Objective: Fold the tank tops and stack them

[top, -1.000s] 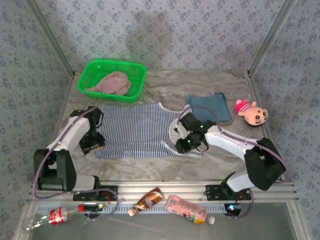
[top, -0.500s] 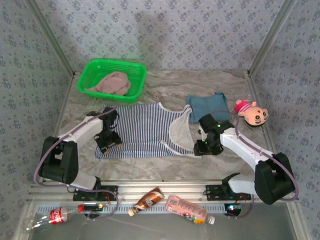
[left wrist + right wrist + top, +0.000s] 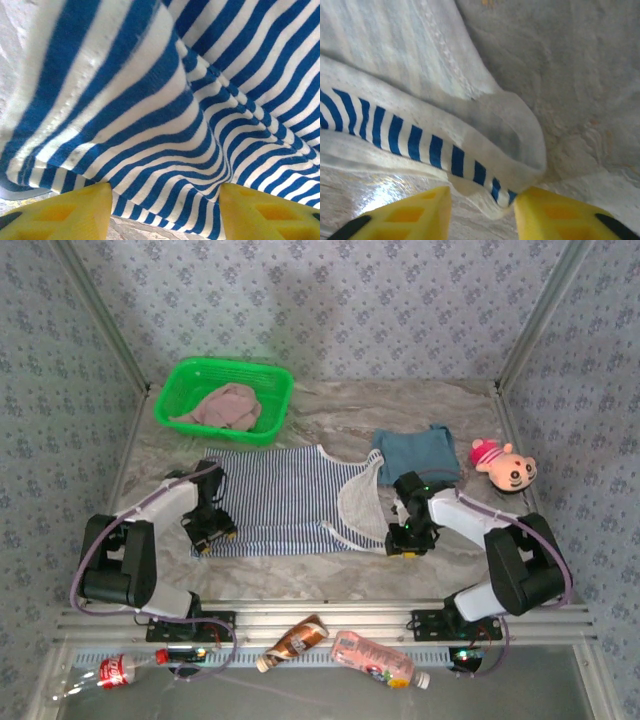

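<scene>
Striped tank top is lying spread flat mid-table on the marble table, hem toward the left arm, straps toward the right arm. The strap end is folding back over itself, and a pale flap is covering some of the stripes there.

Left gripper is sitting low at the near-left hem corner. In the left wrist view its yellow fingers are standing wide apart. Rumpled striped cloth is rising ahead of them, its edge is hanging in the gap, and a sliver of table is showing underneath. The cloth is not being pinched.

Right gripper is sitting at the near-right end, just beside the pale flap. In the right wrist view its jaws are standing apart. The looped strap end is resting in the gap, close to one finger; I cannot tell whether it is touching.

Around the work:
- Teal tank top is lying folded just behind the right arm, near the striped top's far-right corner.
- Plush toy is sitting to its right, apart from it.
- Pink tank top is lying heaped in the green basket at far left, just beyond the striped top's far edge.
- Cola bottle, brown bottle and pink bottle are lying on the ledge in front of the arm bases.
</scene>
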Controlling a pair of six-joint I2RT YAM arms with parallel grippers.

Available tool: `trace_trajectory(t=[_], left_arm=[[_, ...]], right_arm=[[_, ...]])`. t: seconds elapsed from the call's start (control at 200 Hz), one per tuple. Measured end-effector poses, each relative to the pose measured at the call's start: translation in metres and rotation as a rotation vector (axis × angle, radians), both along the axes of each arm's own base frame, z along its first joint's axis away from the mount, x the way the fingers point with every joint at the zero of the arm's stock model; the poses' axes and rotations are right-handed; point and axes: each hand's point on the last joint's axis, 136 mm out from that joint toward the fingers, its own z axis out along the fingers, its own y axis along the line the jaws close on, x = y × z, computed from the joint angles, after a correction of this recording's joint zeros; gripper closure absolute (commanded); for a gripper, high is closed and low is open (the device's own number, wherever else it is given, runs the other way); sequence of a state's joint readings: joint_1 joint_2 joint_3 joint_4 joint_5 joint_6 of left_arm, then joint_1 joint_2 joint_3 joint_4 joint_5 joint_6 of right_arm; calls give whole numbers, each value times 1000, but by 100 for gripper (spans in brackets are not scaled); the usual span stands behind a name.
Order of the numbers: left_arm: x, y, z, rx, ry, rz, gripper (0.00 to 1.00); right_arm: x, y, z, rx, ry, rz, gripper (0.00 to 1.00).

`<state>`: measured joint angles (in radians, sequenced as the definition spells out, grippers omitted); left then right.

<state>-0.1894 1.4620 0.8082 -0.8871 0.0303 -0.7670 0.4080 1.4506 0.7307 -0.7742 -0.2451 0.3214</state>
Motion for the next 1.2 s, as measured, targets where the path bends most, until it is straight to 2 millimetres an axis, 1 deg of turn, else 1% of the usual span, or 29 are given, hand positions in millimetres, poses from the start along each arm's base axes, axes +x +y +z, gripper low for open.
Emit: trace_trajectory(t=[0.13,0.275,0.41,0.525,0.685,0.765,0.899,1.014,1.134,1.199], left_arm=[[-1,4,-1,0,4,-5,41],[-2,7,-2,6,7,-19,41],[-2,10,-5,19,19,-34,41],[1,13,-6,32,30,-54,41],[19,18,5,56,-19,-72,41],[25,23,9,63,-34,-68,41],[26,31,8,73,-30,-65,41],[26,37,6,83,-17,-67,41],[26,44,2,87,-6,-65,41],[26,46,0,87,0,-64,41]], right_arm=[[2,3,-2,16,3,-6,84],[5,1,2,46,6,-43,88],[8,0,10,104,12,-99,89],[15,0,17,150,18,-160,88],[26,3,25,223,24,-241,87],[31,5,28,258,26,-275,87],[40,6,27,300,39,-335,87],[52,0,26,320,29,-405,85],[56,-5,17,321,37,-453,83],[57,-8,12,320,41,-480,79]])
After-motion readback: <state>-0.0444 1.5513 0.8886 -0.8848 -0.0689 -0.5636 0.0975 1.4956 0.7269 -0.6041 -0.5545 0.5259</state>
